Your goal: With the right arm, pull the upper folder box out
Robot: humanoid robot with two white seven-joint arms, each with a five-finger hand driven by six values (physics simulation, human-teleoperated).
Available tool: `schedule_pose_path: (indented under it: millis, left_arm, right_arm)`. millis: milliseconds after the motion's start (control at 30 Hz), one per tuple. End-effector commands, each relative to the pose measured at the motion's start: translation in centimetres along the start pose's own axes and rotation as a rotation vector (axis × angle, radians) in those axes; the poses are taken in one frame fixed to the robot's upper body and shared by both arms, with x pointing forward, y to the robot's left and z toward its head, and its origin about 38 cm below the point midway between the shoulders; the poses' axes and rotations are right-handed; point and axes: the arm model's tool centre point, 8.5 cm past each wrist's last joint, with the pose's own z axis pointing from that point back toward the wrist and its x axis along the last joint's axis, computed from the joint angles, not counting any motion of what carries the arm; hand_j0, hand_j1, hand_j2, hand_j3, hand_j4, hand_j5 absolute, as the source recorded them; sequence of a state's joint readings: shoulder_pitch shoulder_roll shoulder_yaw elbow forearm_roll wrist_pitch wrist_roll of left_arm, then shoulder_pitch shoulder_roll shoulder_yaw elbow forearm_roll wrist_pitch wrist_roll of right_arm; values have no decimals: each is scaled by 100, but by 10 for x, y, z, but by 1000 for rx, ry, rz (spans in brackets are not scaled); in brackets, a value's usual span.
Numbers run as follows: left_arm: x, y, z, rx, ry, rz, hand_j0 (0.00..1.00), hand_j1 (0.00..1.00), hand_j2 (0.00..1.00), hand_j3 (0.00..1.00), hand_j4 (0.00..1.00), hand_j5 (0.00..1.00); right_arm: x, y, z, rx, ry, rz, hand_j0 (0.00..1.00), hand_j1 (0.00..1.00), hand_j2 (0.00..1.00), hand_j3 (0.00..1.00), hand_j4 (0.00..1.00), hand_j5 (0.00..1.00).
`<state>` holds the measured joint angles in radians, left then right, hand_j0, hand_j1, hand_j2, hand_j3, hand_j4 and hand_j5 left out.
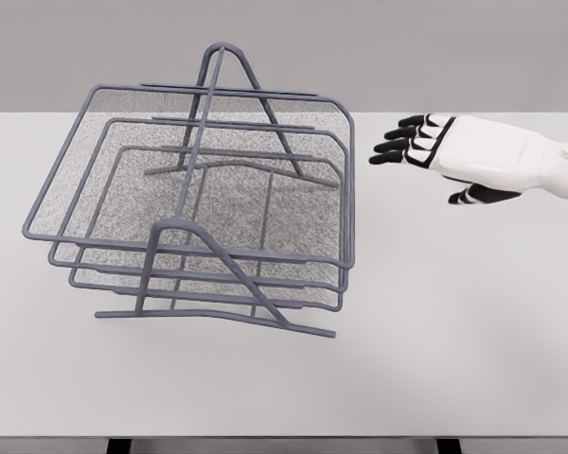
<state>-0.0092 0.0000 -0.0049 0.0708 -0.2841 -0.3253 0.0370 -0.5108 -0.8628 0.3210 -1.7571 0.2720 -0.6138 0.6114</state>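
The right hand (454,156) hovers over the desk (454,331) with fingers loosely spread and grasping nothing, just right of the upper folder box (123,104) of the wire rack (218,312).

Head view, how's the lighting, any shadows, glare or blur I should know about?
Head view: even, flat simulator light, no glare and no clear cast shadows on the white table; the wire tray rack has grainy, slightly soft mesh; the right robot hand is sharp, its fingers spread, apart from the rack.
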Motion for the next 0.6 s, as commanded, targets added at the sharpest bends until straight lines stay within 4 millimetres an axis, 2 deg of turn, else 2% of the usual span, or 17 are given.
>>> schedule_pose_path:
  millis: [0,200,367,567]
  left_arm:
    - [0,0,0,0,0,1,100,100,100,100,100,100]
    - [1,0,0,1,-2,0,100,100,100,100,100,100]
    - [0,0,0,0,0,1,100,100,100,100,100,100]
    - [0,0,0,0,0,1,100,100,100,100,100,100]
  right_arm:
    - [1,4,-3,14,-10,-12,100,100,100,100,100,100]
    - [13,-17,-46,28,-120,48,100,100,100,100,100,100]
    - [14,1,-63,111,-156,26,100,100,100,100,100,100]
    - [18,11,-70,133,-176,10,100,100,100,100,100,100]
